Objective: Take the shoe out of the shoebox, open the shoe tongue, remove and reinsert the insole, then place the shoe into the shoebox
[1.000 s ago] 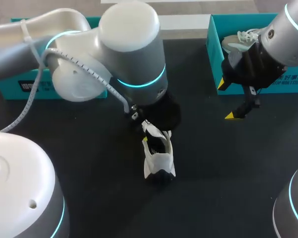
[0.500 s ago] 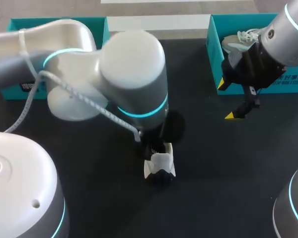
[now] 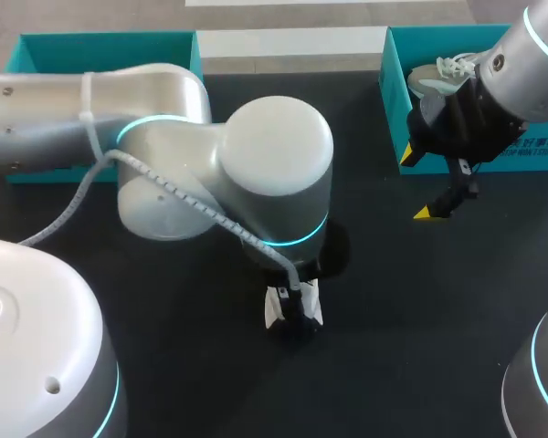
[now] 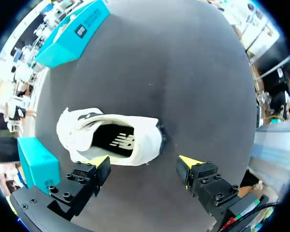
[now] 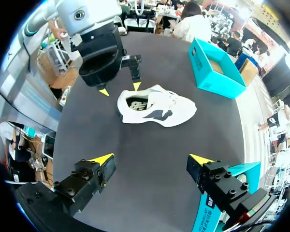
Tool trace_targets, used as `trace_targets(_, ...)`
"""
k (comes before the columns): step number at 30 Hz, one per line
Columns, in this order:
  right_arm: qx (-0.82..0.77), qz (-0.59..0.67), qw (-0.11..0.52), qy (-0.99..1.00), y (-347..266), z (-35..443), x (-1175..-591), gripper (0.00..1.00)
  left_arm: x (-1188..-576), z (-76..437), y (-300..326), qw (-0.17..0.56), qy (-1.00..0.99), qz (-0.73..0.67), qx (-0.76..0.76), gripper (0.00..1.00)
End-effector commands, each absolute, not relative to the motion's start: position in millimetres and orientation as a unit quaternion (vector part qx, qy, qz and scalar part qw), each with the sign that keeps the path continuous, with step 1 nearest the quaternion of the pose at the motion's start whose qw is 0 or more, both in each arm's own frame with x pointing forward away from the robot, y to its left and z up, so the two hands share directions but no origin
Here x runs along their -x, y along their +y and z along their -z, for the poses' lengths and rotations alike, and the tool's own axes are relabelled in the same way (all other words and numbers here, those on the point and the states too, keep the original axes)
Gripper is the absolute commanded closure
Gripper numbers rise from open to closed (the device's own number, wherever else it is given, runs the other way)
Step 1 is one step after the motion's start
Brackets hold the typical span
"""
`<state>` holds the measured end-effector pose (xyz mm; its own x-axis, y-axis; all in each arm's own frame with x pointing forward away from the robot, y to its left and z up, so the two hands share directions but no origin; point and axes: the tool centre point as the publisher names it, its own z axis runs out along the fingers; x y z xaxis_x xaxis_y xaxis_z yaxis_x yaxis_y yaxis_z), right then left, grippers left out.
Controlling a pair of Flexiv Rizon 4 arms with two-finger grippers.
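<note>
Left tool (image 4: 144, 161) open above shoe (image 4: 108, 140), toe pointing away

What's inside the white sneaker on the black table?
A black insole with a white mark shows through the white sneaker's opening; the toe end is hidden under the upper.

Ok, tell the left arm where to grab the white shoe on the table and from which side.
Grip the heel collar, coming down from above. The shoe sits with its opening up, so the collar stands as a thin wall: one finger inside, one outside. The open left tool hangs over that end, so it likely needs little shifting.
</note>
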<state>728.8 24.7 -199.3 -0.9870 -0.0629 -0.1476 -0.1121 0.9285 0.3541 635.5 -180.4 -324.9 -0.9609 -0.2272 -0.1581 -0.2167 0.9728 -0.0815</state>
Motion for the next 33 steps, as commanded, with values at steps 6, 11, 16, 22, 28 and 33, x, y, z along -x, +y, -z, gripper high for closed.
trace_targets(6,0.045,-0.183,0.067,0.98,26,201,-729,0.0,-641,347,-196,0.08,0.992,0.024,0.094,0.04)
trace_targets(11,0.045,-0.183,0.067,0.98,26,201,-729,0.0,-642,348,-200,0.083,0.993,0.038,0.07,0.07)
trace_targets(16,0.045,-0.183,0.067,0.98,26,201,-729,0.0,-638,361,-197,0.076,0.994,0.049,0.056,0.23)
trace_targets(22,0.045,-0.183,0.067,0.98,26,201,-729,0.0,-638,370,-184,0.074,0.995,0.042,0.06,0.2)
trace_targets(28,0.045,-0.183,0.067,0.98,26,201,-729,0.0,-638,380,-183,0.066,0.996,0.038,0.052,0.26)
trace_targets(33,0.045,-0.183,0.067,0.98,26,201,-729,0.0,-638,390,-186,0.051,0.997,0.032,0.044,0.59)
